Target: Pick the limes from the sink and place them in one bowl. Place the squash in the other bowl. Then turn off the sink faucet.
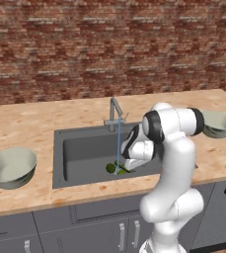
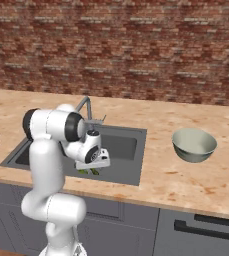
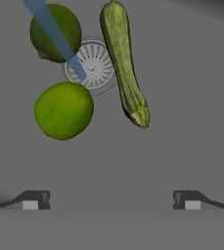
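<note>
Jaws spread wide and holding nothing, the gripper (image 3: 111, 200) hangs inside the sink (image 1: 85, 148), pointing down at its dark grey floor; in the hand view the two dark fingertips (image 3: 33, 200) stand far apart at the bottom with bare basin floor between them. Ahead of the fingertips in that view, none of the produce is touched. The nearer lime (image 3: 63, 110) lies just beyond the left fingertip's side, beside the round drain (image 3: 91, 66). The second lime (image 3: 56, 32) sits on the far side of the drain, partly crossed by the blue stream of water (image 3: 55, 36) that lands on the drain. The squash (image 3: 124, 63) lies lengthwise to the right of the drain, its pale stem end pointing back toward the jaws, roughly midway between the two fingertips but well ahead of them. From the left base view the hand hovers low over the front right part of the basin, with the limes and squash a green cluster just under it. The sink faucet (image 1: 115, 111) stands at the back rim, water running from its spout. One bowl (image 1: 11, 168) rests on the surface left of the sink, and the other bowl (image 1: 218, 123) on the surface to the right, both well apart from the arm's hand.
</note>
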You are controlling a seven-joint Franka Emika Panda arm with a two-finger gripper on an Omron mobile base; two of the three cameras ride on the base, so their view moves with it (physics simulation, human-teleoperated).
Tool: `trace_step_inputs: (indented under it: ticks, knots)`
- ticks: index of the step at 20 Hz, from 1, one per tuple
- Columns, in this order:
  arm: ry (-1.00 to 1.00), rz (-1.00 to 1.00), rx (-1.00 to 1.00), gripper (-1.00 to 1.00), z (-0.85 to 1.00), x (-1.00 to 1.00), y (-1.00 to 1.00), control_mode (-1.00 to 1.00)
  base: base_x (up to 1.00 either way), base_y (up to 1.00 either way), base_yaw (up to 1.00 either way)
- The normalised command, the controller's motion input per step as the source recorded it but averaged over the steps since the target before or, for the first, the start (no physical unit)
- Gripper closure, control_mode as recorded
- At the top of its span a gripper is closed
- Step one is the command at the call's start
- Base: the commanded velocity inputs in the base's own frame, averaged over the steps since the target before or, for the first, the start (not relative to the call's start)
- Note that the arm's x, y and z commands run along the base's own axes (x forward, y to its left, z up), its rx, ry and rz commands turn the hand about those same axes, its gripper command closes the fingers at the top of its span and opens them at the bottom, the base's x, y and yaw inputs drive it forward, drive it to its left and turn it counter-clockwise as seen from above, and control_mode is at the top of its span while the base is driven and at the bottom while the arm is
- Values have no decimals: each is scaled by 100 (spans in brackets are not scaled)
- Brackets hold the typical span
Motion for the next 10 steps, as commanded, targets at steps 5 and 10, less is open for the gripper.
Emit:
trace_step_inputs:
  ticks: [5,10]
  knots:
    - [0,2,0,-100,-33,41,0,-100,0,0,0]
    - [0,1,0,-100,-32,43,4,-100,0,0,0]
